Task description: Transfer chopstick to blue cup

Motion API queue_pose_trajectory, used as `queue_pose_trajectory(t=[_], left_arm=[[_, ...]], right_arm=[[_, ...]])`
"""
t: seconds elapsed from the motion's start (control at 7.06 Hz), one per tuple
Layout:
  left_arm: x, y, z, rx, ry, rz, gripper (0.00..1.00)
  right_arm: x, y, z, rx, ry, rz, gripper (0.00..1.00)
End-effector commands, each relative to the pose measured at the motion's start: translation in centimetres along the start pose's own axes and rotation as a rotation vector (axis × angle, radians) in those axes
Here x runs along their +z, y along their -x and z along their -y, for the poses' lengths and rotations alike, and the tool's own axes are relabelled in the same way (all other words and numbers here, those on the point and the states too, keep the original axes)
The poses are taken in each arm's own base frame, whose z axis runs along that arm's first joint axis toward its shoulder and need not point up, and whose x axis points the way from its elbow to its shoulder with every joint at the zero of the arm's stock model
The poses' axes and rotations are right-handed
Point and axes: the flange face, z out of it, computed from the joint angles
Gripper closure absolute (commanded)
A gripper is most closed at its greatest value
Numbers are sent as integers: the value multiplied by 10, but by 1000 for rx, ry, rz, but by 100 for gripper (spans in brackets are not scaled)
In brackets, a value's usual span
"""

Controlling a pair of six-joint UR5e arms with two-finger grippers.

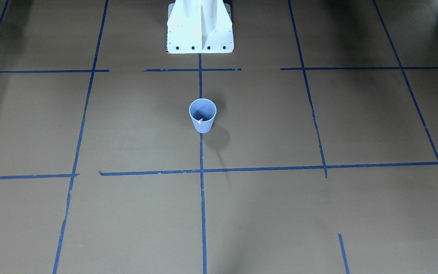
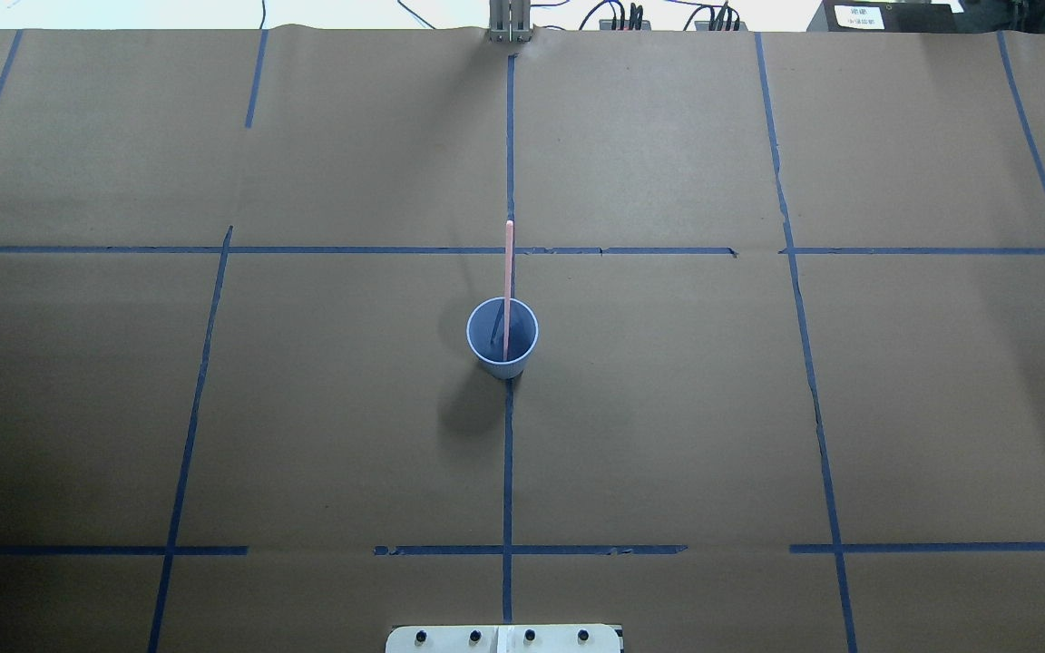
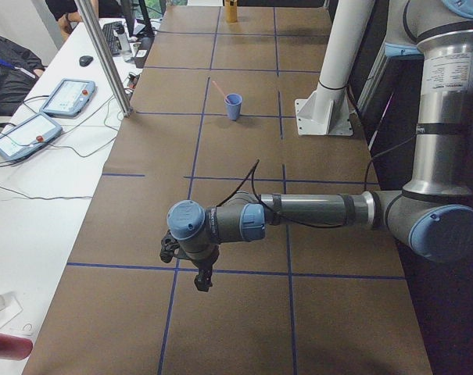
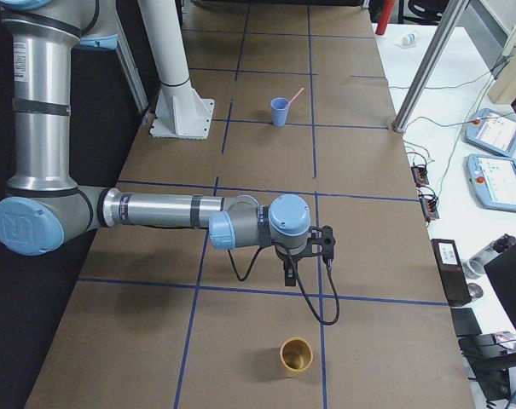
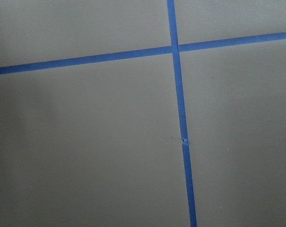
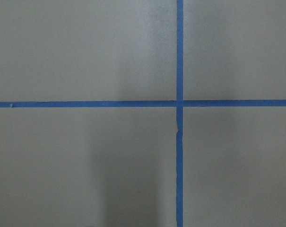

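Observation:
The blue cup [image 1: 205, 126] stands upright at the middle of the table, on the centre tape line. A thin pale pink chopstick [image 2: 509, 272] stands in it and leans over the far rim; from the front only its tip [image 1: 200, 121] shows. The cup [image 3: 234, 106] and stick [image 4: 295, 95] also show in the side views. My left gripper [image 3: 203, 281] hangs over the table far from the cup, seen only in the left side view; I cannot tell its state. My right gripper [image 4: 289, 274] likewise shows only in the right side view. Both wrist views show paper and tape, the right one also the edge of a tan cup.
A tan cup [image 4: 297, 356] stands near my right gripper, at the table's right end. The white robot base [image 1: 200, 34] sits behind the blue cup. A metal pole [image 3: 103, 55] and a side table with control pendants [image 3: 25, 133] border the far edge.

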Motion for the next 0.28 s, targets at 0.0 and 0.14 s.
queue_pose_trajectory(t=[0.0,0.14], left_arm=[[-1,-1,2,3,-2,1,0],[-1,-1,2,3,-2,1,0]], right_arm=[[-4,-4,1,0,-11,-8,0],[-5,-5,1,2,-13,-11,0]])
